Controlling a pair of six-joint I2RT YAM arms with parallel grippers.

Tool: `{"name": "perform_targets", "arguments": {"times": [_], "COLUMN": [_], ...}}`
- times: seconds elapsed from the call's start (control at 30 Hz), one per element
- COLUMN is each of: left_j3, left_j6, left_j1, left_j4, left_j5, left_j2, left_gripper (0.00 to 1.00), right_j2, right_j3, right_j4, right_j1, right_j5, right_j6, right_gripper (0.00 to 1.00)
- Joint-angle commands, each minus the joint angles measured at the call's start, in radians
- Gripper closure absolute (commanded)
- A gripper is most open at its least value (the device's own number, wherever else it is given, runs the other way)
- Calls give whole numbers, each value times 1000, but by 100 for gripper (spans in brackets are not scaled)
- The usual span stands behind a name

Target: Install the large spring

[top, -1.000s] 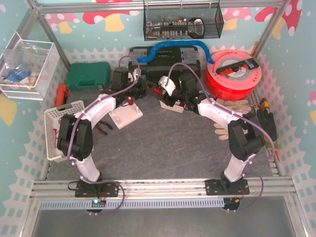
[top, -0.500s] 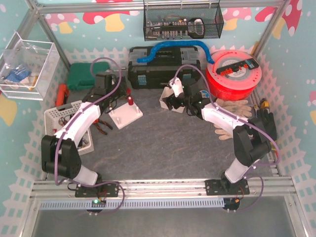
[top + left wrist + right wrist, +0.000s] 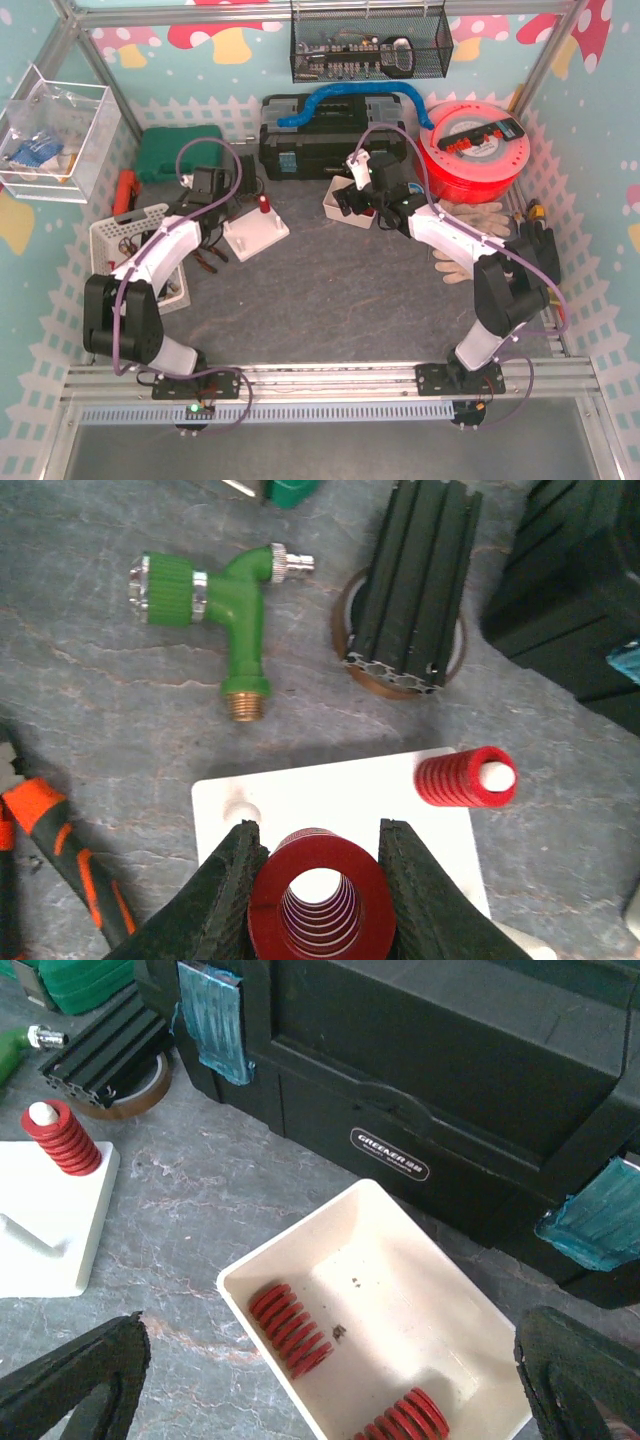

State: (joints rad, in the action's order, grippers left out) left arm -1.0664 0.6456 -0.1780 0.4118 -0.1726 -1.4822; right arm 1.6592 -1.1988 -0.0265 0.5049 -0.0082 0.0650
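Note:
My left gripper [image 3: 318, 895] is shut on the large red spring [image 3: 320, 905], seen end-on, its bore open. It hangs over the near edge of the white base plate [image 3: 350, 795]. A bare white peg [image 3: 241, 810] stands on the plate just left of the spring. A smaller red spring [image 3: 462, 777] sits on the plate's far right peg. In the top view the left gripper [image 3: 215, 207] is beside the plate [image 3: 255, 238]. My right gripper [image 3: 330, 1360] is open above a white tray [image 3: 400, 1260] holding two red springs [image 3: 290, 1328].
A green hose nozzle [image 3: 215, 585] and a black extrusion on a tape roll [image 3: 415, 580] lie beyond the plate. Orange pliers [image 3: 50, 840] lie to its left. A black toolbox [image 3: 450, 1060] stands behind the tray. A red spool [image 3: 475, 150], gloves [image 3: 470, 215] and a white basket [image 3: 125, 245] flank the arms.
The left arm swung left from the middle and came down at the white plate with the spring. The right gripper opened wide and drew back over the tray.

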Motion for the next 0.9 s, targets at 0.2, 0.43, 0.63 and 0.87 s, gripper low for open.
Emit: {"name": "perform_targets", "arguments": {"times": [0.2, 0.43, 0.63, 0.87], "left_j3": [-21, -19, -30, -49], "left_j6": [-56, -74, -75, -102], "left_j1": [17, 25, 28, 31], "left_j4": [13, 13, -15, -22], "left_j5": [-89, -110, -65, -60], "left_j2": [-44, -50, -90, -138], "left_gripper": [100, 100, 100, 100], "right_j2": [-9, 0, 13, 18], "right_j3": [-19, -25, -41, -47], "right_j4": [-31, -35, -41, -47], "right_j1": [3, 3, 3, 2], "right_j5": [4, 5, 11, 17], "right_j6": [-8, -17, -21, -26], "right_gripper": [1, 1, 1, 1]}}
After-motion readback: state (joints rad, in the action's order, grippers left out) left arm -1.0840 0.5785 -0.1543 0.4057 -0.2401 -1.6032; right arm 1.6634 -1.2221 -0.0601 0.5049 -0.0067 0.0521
